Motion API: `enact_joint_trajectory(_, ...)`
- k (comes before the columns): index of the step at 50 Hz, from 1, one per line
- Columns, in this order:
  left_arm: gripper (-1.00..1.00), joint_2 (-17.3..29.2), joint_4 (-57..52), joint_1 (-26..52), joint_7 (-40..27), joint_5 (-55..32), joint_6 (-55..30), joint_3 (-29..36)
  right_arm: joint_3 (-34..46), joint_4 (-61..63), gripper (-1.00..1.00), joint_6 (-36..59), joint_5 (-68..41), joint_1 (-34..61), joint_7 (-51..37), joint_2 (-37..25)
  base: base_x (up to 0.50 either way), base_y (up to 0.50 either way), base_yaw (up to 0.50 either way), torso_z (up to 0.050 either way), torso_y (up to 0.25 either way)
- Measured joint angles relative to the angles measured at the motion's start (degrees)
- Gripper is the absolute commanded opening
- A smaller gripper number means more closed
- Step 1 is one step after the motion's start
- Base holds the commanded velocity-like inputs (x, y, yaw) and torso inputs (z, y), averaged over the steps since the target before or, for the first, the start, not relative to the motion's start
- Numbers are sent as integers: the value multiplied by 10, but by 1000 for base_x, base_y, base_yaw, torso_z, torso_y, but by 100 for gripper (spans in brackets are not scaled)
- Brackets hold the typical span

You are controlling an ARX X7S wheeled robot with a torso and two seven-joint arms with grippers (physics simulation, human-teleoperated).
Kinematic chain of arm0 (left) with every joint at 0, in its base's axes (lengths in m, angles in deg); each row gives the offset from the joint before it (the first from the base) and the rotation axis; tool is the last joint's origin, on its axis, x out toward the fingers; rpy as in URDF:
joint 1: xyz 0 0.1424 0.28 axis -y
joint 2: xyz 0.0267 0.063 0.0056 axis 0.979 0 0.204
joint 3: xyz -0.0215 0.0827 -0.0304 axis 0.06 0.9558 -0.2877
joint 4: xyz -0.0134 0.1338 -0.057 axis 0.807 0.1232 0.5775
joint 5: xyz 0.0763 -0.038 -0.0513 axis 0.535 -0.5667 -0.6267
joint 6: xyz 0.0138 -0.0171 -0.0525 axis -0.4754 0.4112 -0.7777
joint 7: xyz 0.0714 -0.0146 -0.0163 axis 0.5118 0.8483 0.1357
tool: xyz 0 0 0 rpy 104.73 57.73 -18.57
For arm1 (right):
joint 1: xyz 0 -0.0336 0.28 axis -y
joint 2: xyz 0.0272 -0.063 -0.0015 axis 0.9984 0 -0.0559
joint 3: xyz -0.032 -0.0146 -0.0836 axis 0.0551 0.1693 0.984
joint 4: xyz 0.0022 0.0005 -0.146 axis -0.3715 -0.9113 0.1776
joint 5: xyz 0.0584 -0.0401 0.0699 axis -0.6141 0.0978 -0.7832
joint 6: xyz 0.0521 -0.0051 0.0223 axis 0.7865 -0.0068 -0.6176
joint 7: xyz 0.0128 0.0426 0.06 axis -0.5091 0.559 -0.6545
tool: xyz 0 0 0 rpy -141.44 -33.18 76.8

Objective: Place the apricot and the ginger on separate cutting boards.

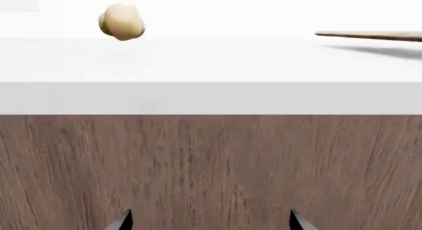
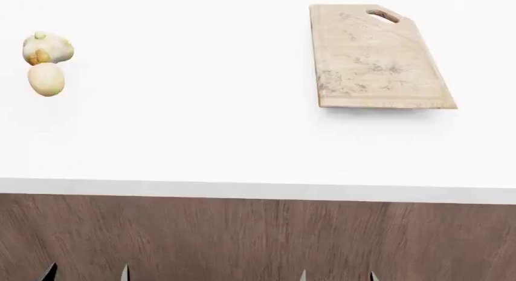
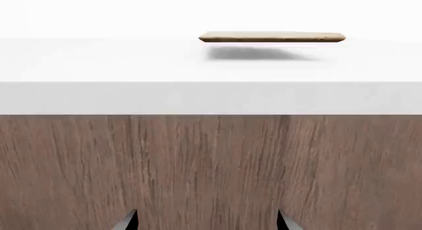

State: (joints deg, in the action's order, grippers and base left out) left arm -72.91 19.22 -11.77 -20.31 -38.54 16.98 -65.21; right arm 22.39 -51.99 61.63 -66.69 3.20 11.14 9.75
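Both grippers, left and right, hang wide and empty below the counter edge, apparently poised to reach. Apricot touches ginger far left; the board lies bare, well apart.

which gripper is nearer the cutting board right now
Right. The right gripper sits below the counter edge almost straight in front of the cutting board; the left gripper is farther off toward the ginger.

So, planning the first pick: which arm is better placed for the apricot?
Probably the left: the apricot lies far left on the counter, nearer the left gripper than the right gripper.
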Motion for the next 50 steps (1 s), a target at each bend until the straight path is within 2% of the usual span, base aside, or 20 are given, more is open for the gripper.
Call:
enact_joint_trajectory(36,100,41,0,-2,-46,-20,8,47,51,6,100,-3,-30,-1,-39,-40,0,0,0,0,0)
enact_joint_trajectory(50,100,52,1,-2,-61,-24,10,59,65,10,100,-4,-35,-1,-50,-52,0,500,0,0,0)
